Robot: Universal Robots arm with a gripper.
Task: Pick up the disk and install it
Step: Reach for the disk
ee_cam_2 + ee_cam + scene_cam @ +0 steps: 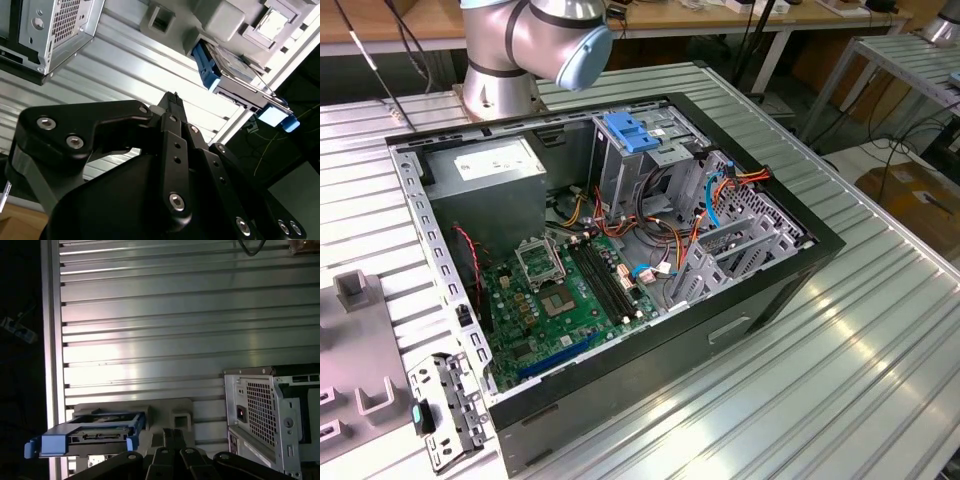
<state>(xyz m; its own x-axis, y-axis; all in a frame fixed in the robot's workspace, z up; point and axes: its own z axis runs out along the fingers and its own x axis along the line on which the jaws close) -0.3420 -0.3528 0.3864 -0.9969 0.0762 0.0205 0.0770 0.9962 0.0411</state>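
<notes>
A: One disk [95,432], blue-railed, lying in grey holder [165,410] on tabletop [175,315], near computer case [260,410], not touching.

B: Not yet picked; seemingly mid-approach. Pincer [174,432] closed, empty, hovering nearby. Probably needs opening, then lining up over rail.

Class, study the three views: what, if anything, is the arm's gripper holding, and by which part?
Nothing. The black gripper is shut and empty; the silver rectangular disk in its blue plastic carrier sits apart in a grey holder.
</notes>
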